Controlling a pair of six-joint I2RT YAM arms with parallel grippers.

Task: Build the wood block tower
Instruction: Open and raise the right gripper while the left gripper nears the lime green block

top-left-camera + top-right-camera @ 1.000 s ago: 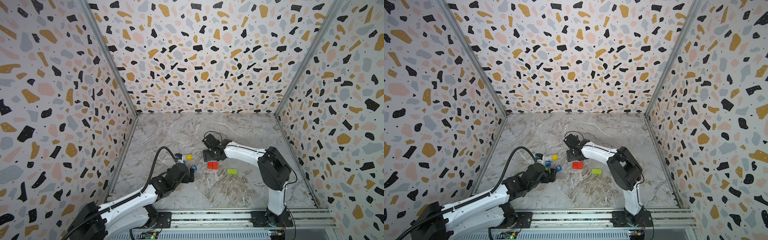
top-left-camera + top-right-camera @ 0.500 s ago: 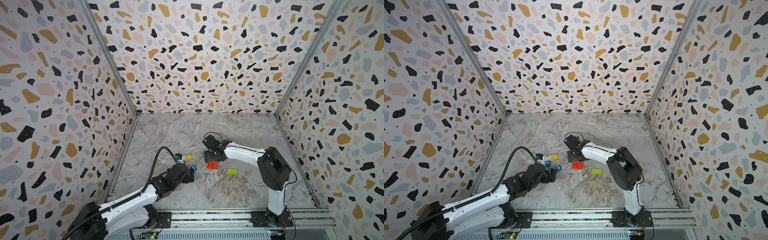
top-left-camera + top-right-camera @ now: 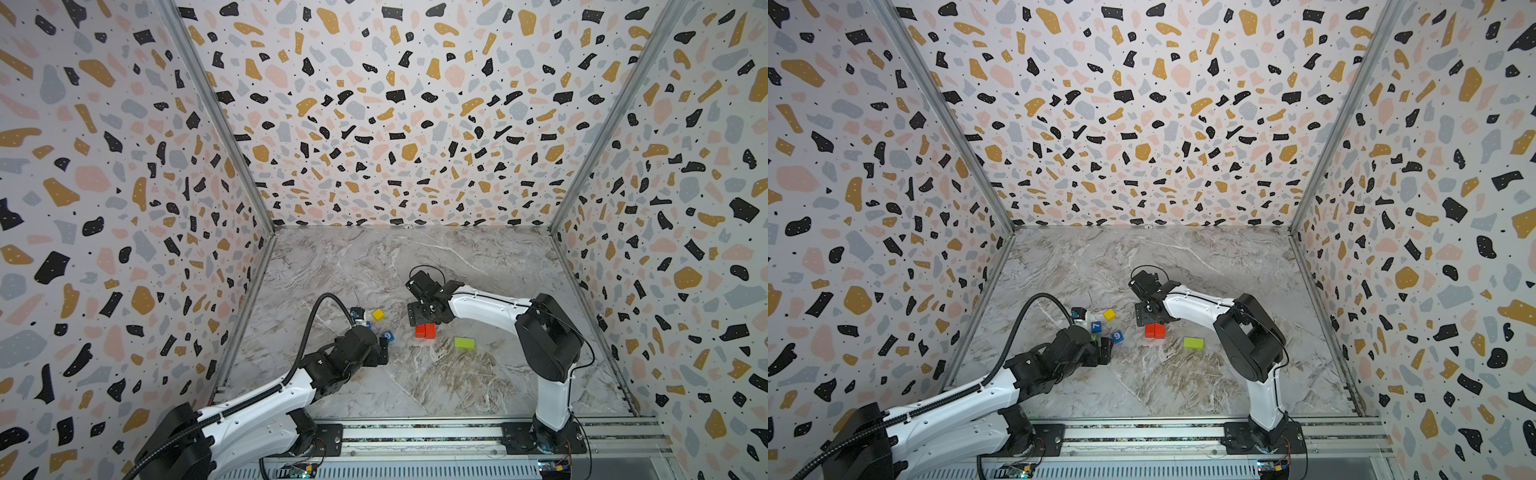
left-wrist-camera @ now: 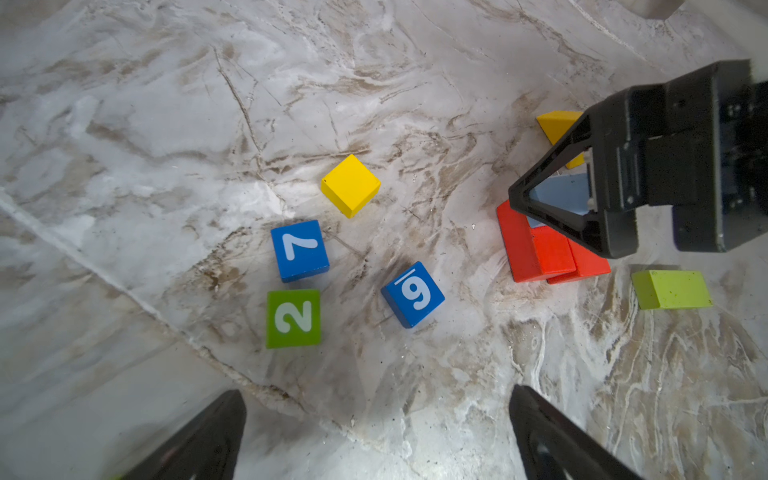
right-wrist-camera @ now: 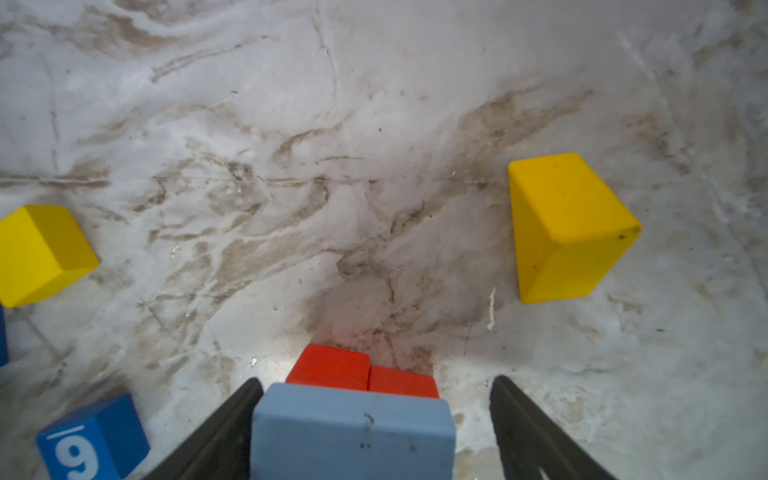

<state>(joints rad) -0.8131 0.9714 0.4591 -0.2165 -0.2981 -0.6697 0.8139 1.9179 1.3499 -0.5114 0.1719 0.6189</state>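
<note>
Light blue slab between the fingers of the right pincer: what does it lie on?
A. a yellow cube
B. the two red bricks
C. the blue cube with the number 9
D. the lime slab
B: in the right wrist view the light blue slab lies on top of the two red bricks, which sit side by side under it.
</note>
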